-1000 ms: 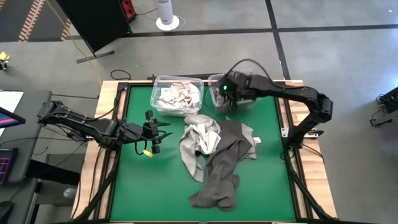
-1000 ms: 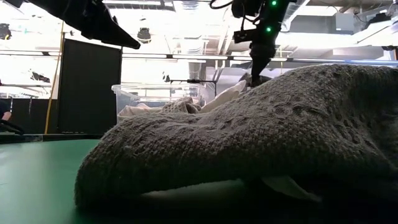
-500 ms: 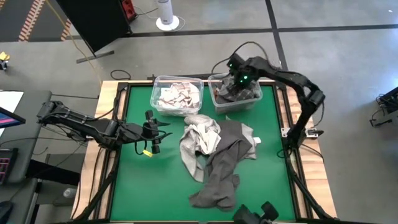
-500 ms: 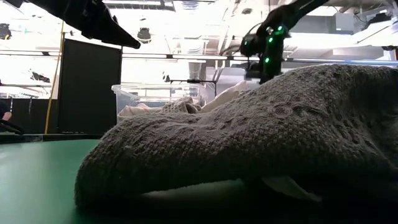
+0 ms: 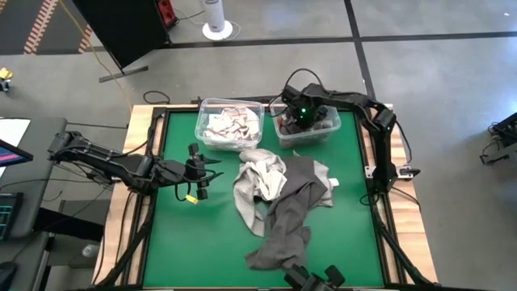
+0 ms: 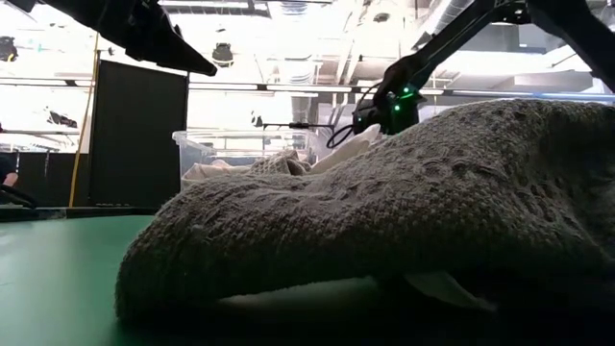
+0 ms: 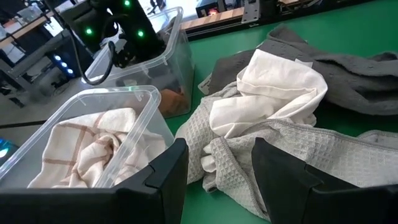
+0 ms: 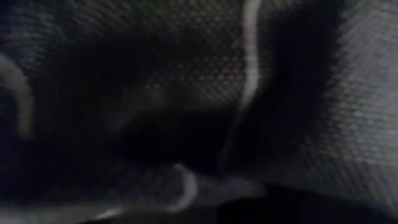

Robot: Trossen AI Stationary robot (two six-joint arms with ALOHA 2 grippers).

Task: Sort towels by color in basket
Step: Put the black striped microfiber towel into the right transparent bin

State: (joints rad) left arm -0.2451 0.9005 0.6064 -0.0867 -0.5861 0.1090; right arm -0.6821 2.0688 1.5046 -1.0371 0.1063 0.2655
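A loose pile of towels lies mid-table: a white one on a light grey waffle one, with a long dark grey one trailing toward the near edge. The left clear bin holds a cream checked towel. The right clear bin holds dark cloth and a bit of orange. My left gripper hovers open left of the pile, touching nothing. My right gripper is down inside the right bin, and its wrist view shows only dark waffle cloth.
The two bins stand side by side at the far edge. Bare green mat lies left of and in front of the pile. In the low view the dark grey towel fills the foreground. A dark object sits at the near edge.
My right arm has swung its elbow inward, to the left and a little toward the far edge, and its gripper has tipped and dropped lower into the right bin. The left arm and the towel pile have kept still.
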